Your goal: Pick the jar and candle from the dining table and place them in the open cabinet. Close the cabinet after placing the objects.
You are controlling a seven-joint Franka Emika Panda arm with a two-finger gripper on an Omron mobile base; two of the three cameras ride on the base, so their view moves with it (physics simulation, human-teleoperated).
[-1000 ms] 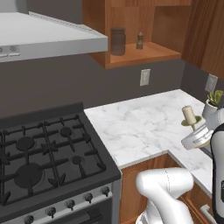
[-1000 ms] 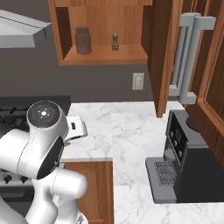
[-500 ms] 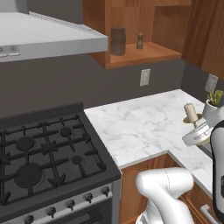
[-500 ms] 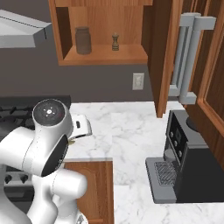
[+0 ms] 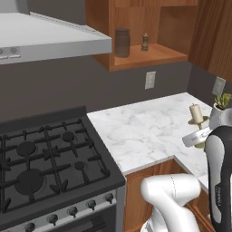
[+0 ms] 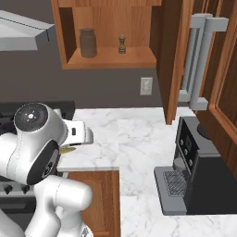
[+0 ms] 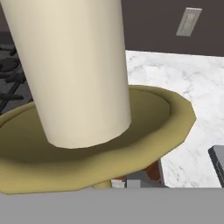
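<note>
Cream pillar candle (image 7: 74,65) on its brass-gold dish — upright, clamped in the gripper.

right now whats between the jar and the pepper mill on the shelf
Nothing: in the right base view, the jar and pepper mill stand apart on the cabinet shelf with bare wood between them.

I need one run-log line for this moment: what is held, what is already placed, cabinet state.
gripper: shut on candle | candle: carried above counter | jar: on cabinet shelf | cabinet: door open
</note>
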